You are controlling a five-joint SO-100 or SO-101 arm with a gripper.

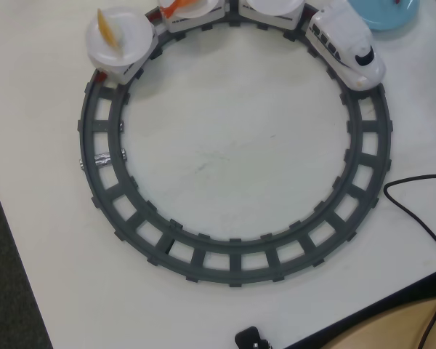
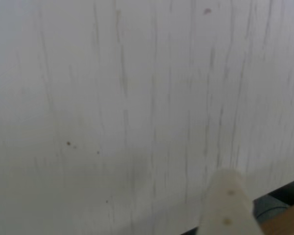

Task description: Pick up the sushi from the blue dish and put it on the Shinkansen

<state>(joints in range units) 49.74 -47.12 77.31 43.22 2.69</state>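
Note:
The white Shinkansen (image 1: 346,47) stands on the grey ring track (image 1: 232,265) at the upper right of the overhead view. It pulls cars topped with white plates (image 1: 131,47). The light blue dish (image 1: 389,16) is cut off by the top right edge, and a tiny dark red speck at its top edge (image 1: 397,2) may be the sushi. My gripper does not show in the overhead view. The wrist view shows only one pale finger (image 2: 228,200) at the bottom right, above bare white table (image 2: 137,98). Nothing shows in its grip, and the other finger is out of view.
A pale yellow piece (image 1: 110,29) lies on the left car's plate and an orange piece (image 1: 176,7) on the car ahead of it. A black cable (image 1: 414,211) crosses the table's right side. The table's edge runs along the left and bottom right, with a black part (image 1: 251,338) at the bottom.

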